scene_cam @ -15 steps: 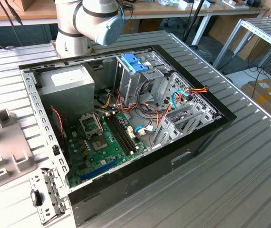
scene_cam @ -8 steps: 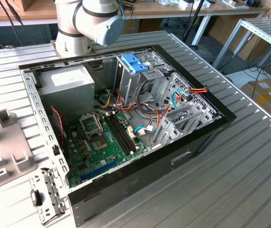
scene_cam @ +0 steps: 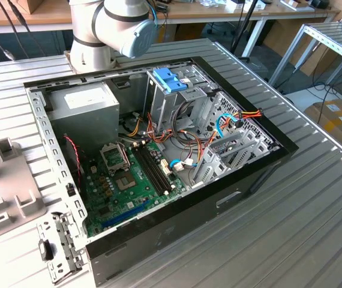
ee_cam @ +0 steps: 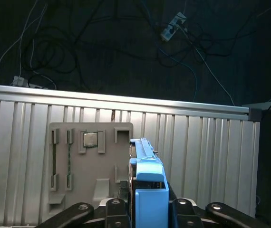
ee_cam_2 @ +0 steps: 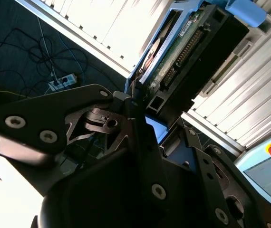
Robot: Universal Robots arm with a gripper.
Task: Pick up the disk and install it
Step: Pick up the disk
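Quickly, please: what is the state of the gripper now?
Gripper: closed, holding the disk.

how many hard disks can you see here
1: the disk is clamped in the hand, over the ribbed table in the first wrist view. Others may be hidden inside the open computer case in the exterior view.
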